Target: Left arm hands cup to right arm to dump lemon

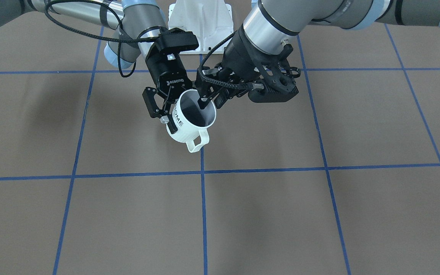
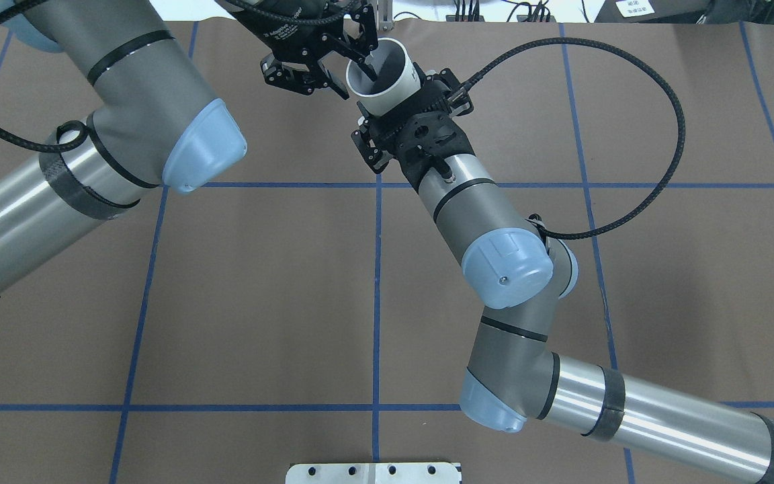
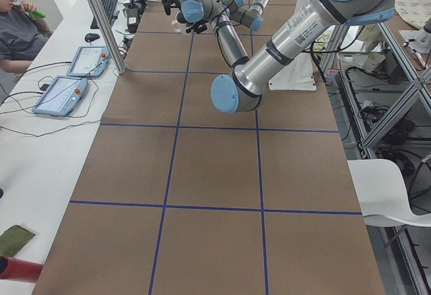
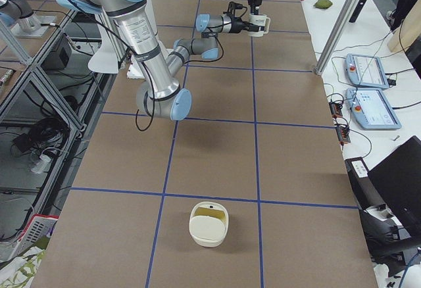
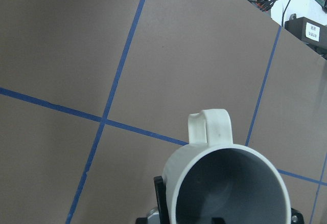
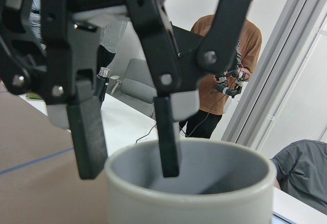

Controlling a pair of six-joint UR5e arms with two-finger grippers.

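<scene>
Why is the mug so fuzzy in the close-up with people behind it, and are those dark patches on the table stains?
Right wrist view: the cup sits very near the lens, so its rim is soft; the left tool is backlit, a dark silhouette. Front-facing view: the patches on the table are soft-edged, likely shadows, not stains.

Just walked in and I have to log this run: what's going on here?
A hand-over in mid-air. The left gripper straddles the rim of the white cup, one finger inside it, above the table. The right gripper has a finger on either side of the cup's body. The right one bears the cup.
</scene>
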